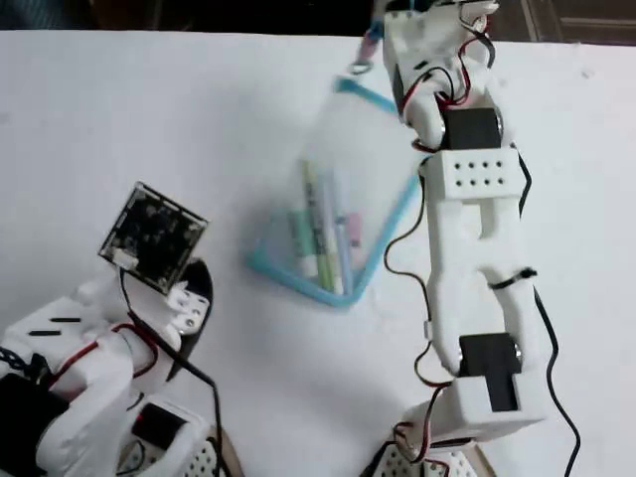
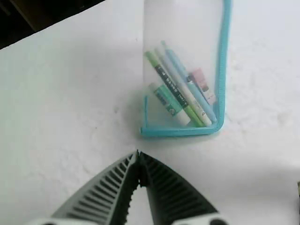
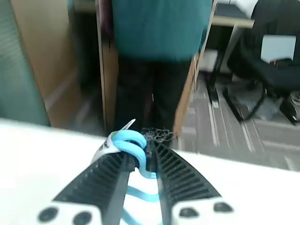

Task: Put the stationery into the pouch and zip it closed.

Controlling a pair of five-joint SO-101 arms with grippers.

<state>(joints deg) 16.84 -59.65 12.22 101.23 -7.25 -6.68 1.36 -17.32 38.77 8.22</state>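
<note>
**Pens sit in the pouch**

On the left we see our left gripper (image 2: 138, 157) pinched closed with nothing in it, near the pouch (image 1: 343, 184). The pouch lies in the middle of the white table (image 1: 129, 109), with the pens (image 2: 180, 96) inside. Their labels have print too small for us to read. On the right, our right gripper (image 3: 143, 152) pinches the blue zip loop (image 3: 127, 140).
</note>
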